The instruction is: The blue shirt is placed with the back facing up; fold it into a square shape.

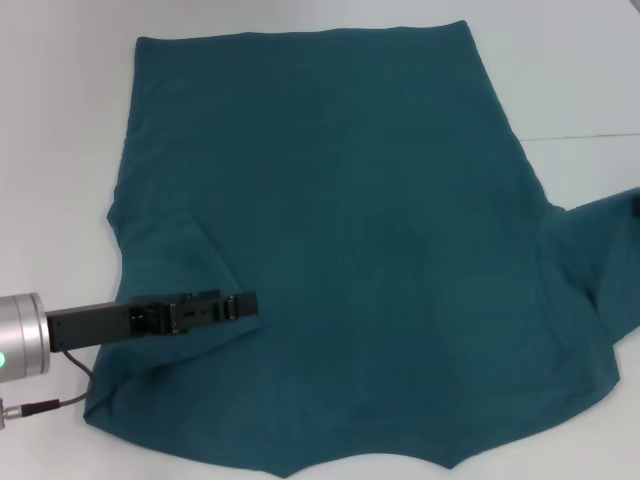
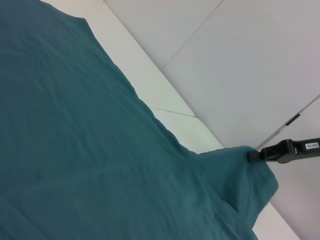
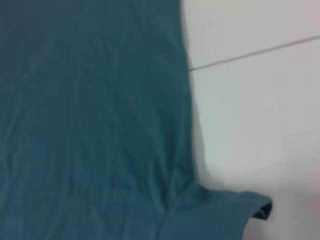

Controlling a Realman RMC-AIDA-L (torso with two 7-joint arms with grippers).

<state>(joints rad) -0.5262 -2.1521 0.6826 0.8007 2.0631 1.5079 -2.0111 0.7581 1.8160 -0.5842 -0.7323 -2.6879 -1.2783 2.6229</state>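
The left claw (image 1: 245,305) is what you meet first, low on the left of the head view: a silver cuff at the frame's edge, then a long black body reaching level toward the right, its tip lying over the blue shirt (image 1: 340,220). You cannot tell from any view whether its fingers are apart or together.

The blue shirt fills most of the head view, spread flat on the white tabletop (image 1: 570,70) with its plain side up. Its straight hem runs along the top of the frame and the neckline curves along the bottom edge. The sleeve on the left side is folded in over the body, its edge running diagonally to the left claw's tip. The sleeve on the right side runs off toward the right edge of the frame.

In the left wrist view you see the right claw (image 2: 257,155) at the right edge of the picture, a black tip closed on the far sleeve's end, where the cloth bunches up.

Count one shirt, two claws and one tabletop, the last crossed by a thin seam line.
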